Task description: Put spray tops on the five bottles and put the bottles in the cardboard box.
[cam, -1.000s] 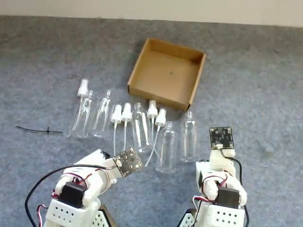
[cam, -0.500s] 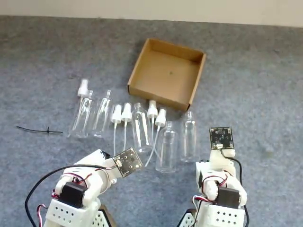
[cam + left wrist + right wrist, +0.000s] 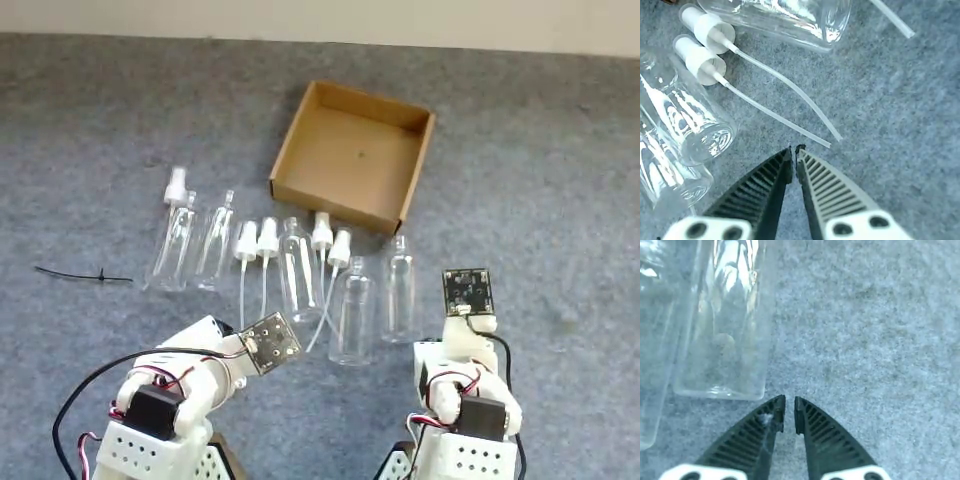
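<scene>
Five clear bottles lie on the grey carpet in the high view: two at the left (image 3: 172,245) (image 3: 213,243), one in the middle (image 3: 298,268), two at the right (image 3: 353,308) (image 3: 400,285). Four white spray tops with long tubes lie among them (image 3: 246,240) (image 3: 268,236) (image 3: 321,231) (image 3: 340,247); another (image 3: 177,185) sits at the leftmost bottle's neck. The open cardboard box (image 3: 290,150) stands behind them, with nothing in it. My left gripper (image 3: 793,150) is shut and holds nothing, just short of two tube ends. My right gripper (image 3: 789,401) is shut beside a bottle's base (image 3: 722,340).
A black cable tie (image 3: 85,273) lies on the carpet at the far left. Both arm bases sit at the near edge, the left arm (image 3: 190,385) and the right arm (image 3: 465,385). Bare carpet spreads to the right of the box and bottles.
</scene>
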### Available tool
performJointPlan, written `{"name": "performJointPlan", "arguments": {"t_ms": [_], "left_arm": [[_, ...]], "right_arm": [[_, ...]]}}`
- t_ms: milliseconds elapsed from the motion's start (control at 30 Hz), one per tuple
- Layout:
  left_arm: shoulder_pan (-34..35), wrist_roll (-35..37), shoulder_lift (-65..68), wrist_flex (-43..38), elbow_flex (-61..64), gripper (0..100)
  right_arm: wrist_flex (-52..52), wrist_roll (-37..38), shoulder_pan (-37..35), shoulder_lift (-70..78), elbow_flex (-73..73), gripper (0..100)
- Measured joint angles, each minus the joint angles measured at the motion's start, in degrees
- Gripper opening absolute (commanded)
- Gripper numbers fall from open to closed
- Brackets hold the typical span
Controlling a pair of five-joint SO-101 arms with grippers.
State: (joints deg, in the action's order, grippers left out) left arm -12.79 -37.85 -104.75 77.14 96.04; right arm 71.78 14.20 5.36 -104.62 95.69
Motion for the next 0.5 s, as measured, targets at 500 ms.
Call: {"name": "performJointPlan", "arguments": {"t_ms": [500], "left_arm": [[6.07,0.0,0.0,0.0,0.0,4]], "right_arm": [[0.0,0.0,0.0,0.0,0.0,1.2]]}}
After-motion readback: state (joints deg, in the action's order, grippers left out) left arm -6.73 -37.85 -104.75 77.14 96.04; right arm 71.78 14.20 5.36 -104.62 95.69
